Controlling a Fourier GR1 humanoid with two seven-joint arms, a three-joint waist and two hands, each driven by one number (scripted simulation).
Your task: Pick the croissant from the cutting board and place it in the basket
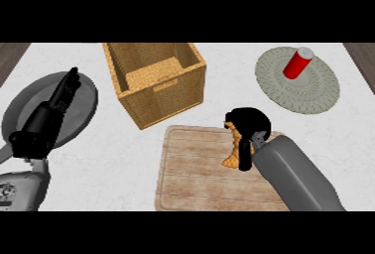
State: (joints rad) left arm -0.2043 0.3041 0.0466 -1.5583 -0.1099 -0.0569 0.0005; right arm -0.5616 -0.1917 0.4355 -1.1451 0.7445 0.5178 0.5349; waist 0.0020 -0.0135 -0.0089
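An orange-brown croissant (235, 148) sits at the far right part of the pale wooden cutting board (198, 173). My right hand (249, 124) is curled over it from above, and only strips of the pastry show under the fingers. The woven basket (162, 101) stands just beyond the board, to the upper left, with its inside open to view. At the left, my left hand (44, 124) rests with straight fingers pointing away, over a grey pan.
A grey round pan (81, 106) lies at the left under my left hand. At the back right a red cylinder (297, 63) stands on a round woven mat (311, 92). The counter top is white marble.
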